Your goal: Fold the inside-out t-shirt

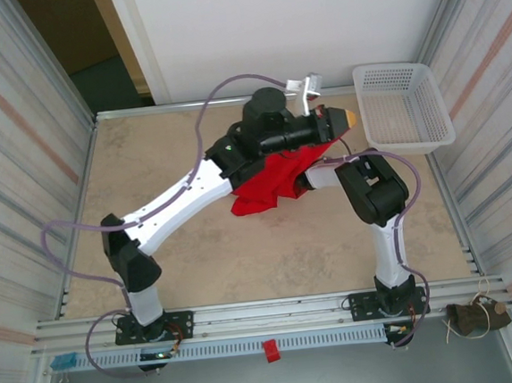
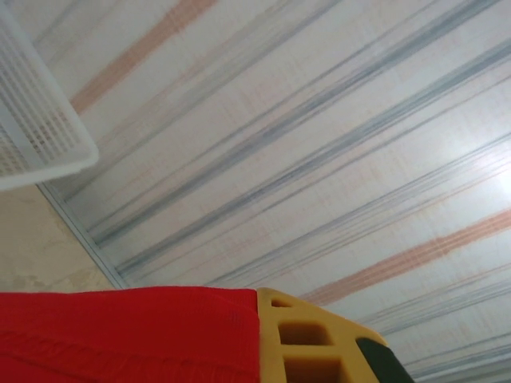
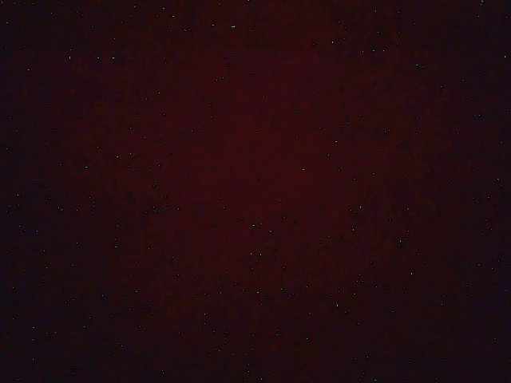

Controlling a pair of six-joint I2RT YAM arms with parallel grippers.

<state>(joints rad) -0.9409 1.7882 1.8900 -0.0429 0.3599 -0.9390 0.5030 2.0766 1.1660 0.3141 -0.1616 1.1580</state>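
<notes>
The inside-out t-shirt point(image 1: 267, 183) is a bunched bright red cloth hanging over the middle of the table. My left gripper point(image 1: 348, 117) is raised above the table at the back right, shut on an upper edge of the shirt. In the left wrist view the red fabric point(image 2: 128, 335) lies pressed against a yellow finger point(image 2: 307, 339). My right arm point(image 1: 372, 190) reaches left into the hanging cloth from the right side. Its gripper is buried in the folds and shut in the fabric, fingers hidden. The right wrist view is dark red, the lens covered by the t-shirt point(image 3: 255, 191).
A white lattice basket point(image 1: 439, 135) stands at the back right corner, close to the left gripper's tip, and its corner point(image 2: 40, 136) shows in the left wrist view. Striped walls close in both sides. Bare beige tabletop point(image 1: 270, 253) lies in front of the shirt.
</notes>
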